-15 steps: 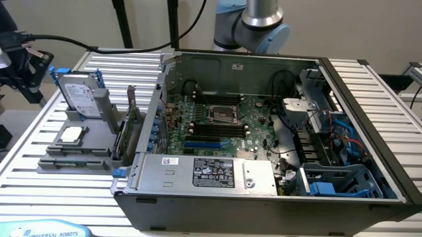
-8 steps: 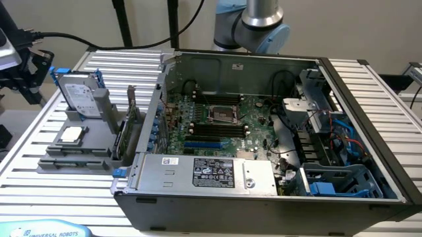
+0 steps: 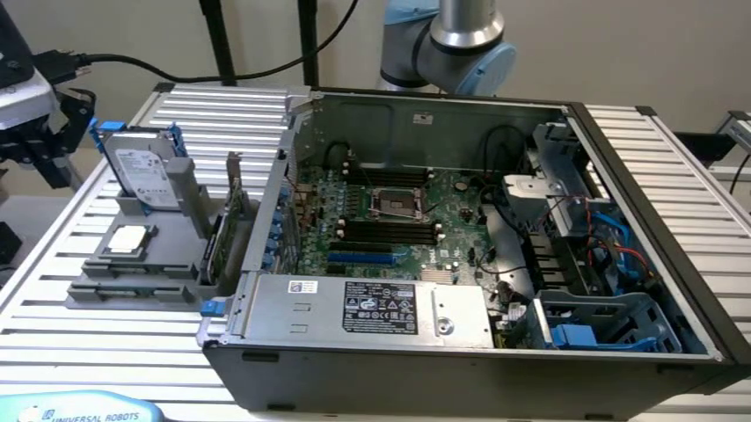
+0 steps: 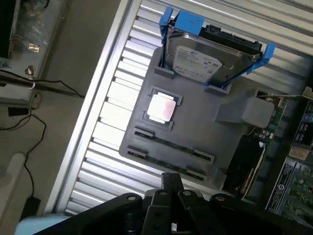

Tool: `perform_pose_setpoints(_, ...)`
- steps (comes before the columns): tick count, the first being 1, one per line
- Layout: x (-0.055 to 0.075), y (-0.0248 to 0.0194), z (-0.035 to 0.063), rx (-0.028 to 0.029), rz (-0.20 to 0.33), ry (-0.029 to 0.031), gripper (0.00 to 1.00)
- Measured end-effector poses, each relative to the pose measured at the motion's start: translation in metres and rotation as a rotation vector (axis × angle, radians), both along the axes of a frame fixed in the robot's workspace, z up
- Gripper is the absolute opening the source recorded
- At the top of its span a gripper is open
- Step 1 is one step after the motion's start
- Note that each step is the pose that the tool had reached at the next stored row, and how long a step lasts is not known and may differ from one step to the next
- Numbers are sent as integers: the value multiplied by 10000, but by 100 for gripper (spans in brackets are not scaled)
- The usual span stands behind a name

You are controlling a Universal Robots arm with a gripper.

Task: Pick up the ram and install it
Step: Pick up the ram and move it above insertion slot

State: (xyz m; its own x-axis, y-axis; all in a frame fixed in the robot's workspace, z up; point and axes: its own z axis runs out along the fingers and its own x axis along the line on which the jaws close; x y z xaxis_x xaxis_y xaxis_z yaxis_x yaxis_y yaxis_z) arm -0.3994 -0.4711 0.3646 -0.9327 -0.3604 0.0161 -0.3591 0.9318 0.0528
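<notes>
The ram (image 4: 173, 145) is a thin dark green stick lying flat in a groove of the grey holder (image 4: 222, 142), with a second stick like it (image 4: 166, 164) in the groove beside it. In the exterior view the ram (image 3: 132, 283) lies at the holder's near end. My gripper (image 4: 171, 178) hangs high above that end, shut with nothing between its fingers. At the exterior view's left edge the gripper (image 3: 53, 123) is a black linkage well above the table. The motherboard's black slots (image 3: 382, 230) stand free inside the open computer case (image 3: 657, 158).
The holder also carries a hard drive in a blue bracket (image 4: 210, 56), a square silver processor (image 4: 160, 107) and an upright expansion card (image 3: 231, 220) next to the case wall. The power supply (image 3: 375, 308) and cables (image 3: 586, 237) crowd the case. Beyond the slatted table's edge lies the floor (image 4: 58, 112).
</notes>
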Motion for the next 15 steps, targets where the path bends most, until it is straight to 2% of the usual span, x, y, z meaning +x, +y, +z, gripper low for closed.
perform_pose_setpoints(5,0,0,-21,0,915,103,11)
perform_pose_setpoints(15,0,0,-101,-10,2736,120,11)
